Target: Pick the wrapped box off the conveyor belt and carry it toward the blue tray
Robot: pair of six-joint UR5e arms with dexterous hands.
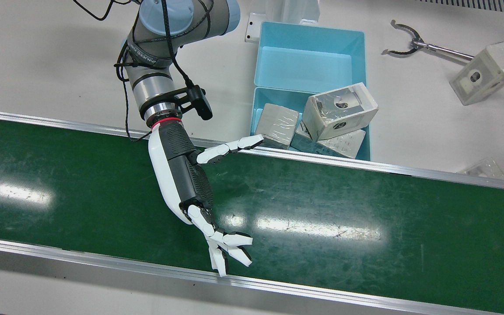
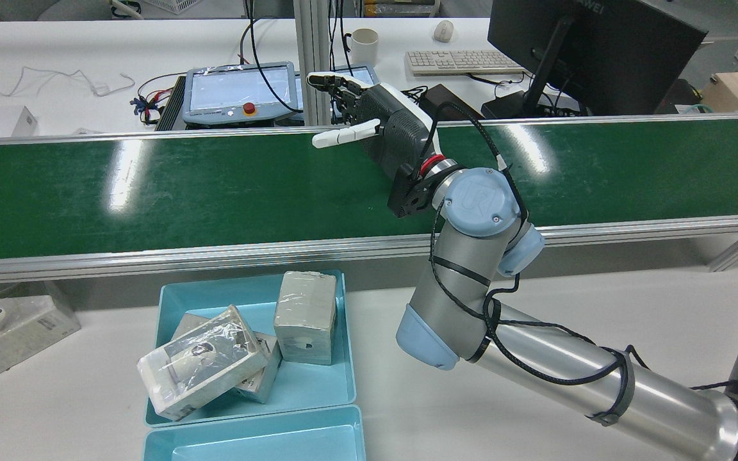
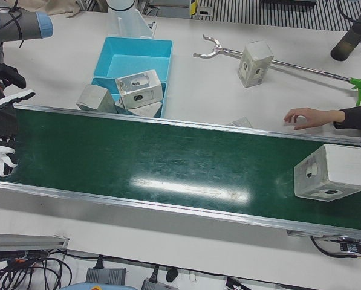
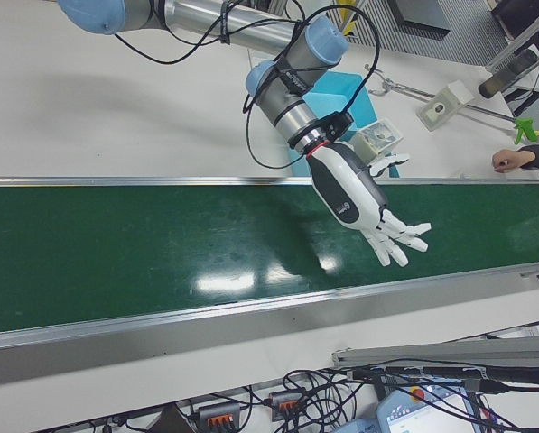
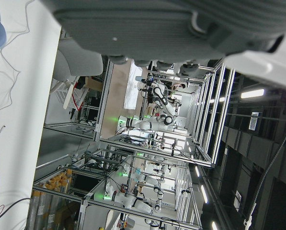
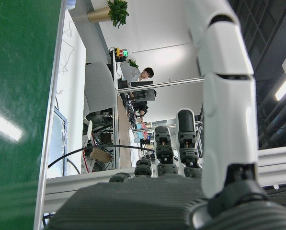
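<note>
The wrapped box (image 3: 329,172) lies on the green conveyor belt (image 3: 168,163) close to that belt's end on the left-front view's right edge, nearer the belt's far rail than its near rail. It sits on one face, with two round holes showing on the sides turned toward the camera; its edges lie slightly skewed to the belt's rails, and it looks nearly cubic, so no long axis can be told.

The right hand (image 1: 182,175) is well apart from it, toward the other end of the belt, hanging over the green surface with fingers (image 1: 230,245) spread and nothing in them; the thumb (image 1: 230,148) reaches out toward the belt's far rail. The belt between hand and box is bare. Of the left hand, its dark underside (image 5: 171,28), parts of its fingers and its white thumb show in its own camera, and whether its fingers are spread or curled cannot be told.

Beyond the belt's far rail, on the white table (image 1: 37,65), stands the blue tray (image 1: 309,48), with three other wrapped boxes (image 1: 339,111) piled in the compartment nearest the rail. Further along the table lie a long reaching tool (image 3: 277,60) with a claw end and another box (image 3: 254,63) resting against it. A person's hand (image 3: 301,118) rests on the table just past the far rail, near the wrapped box.
</note>
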